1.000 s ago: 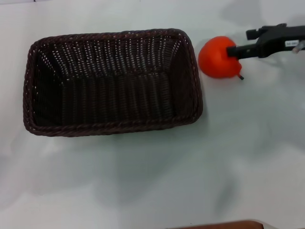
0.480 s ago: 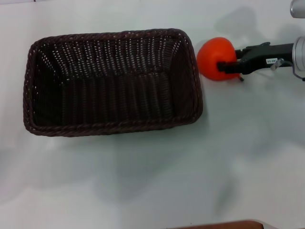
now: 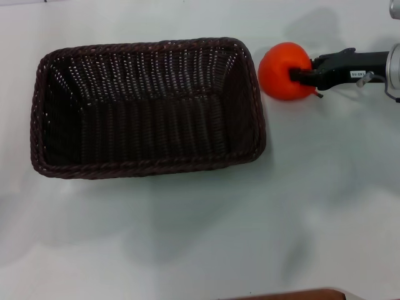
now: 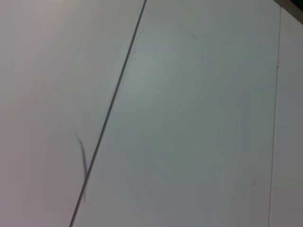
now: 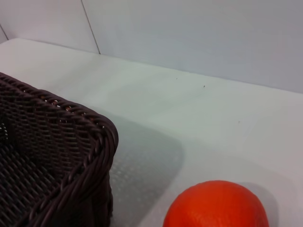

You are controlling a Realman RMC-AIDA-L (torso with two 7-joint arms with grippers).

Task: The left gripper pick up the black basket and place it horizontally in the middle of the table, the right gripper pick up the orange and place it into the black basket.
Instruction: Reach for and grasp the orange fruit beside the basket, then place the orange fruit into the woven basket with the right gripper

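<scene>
The black basket [image 3: 147,106] lies lengthwise on the white table [image 3: 187,237], left of centre in the head view, and it holds nothing. The orange [image 3: 278,72] is just off the basket's far right corner, apart from its rim. My right gripper [image 3: 303,72] reaches in from the right, its slim black fingers closed against the orange's right side. The right wrist view shows the basket's corner [image 5: 71,156] and the top of the orange [image 5: 215,205] close by. My left gripper is out of view, and its wrist view shows only white surface.
Bare white table lies in front of the basket and to its right. A brown edge [image 3: 294,294] shows at the bottom of the head view. A dark seam [image 4: 109,113] crosses the left wrist view.
My right gripper has pushed further in and closed on the orange. The orange has shifted slightly toward the far side. The basket has not moved.
</scene>
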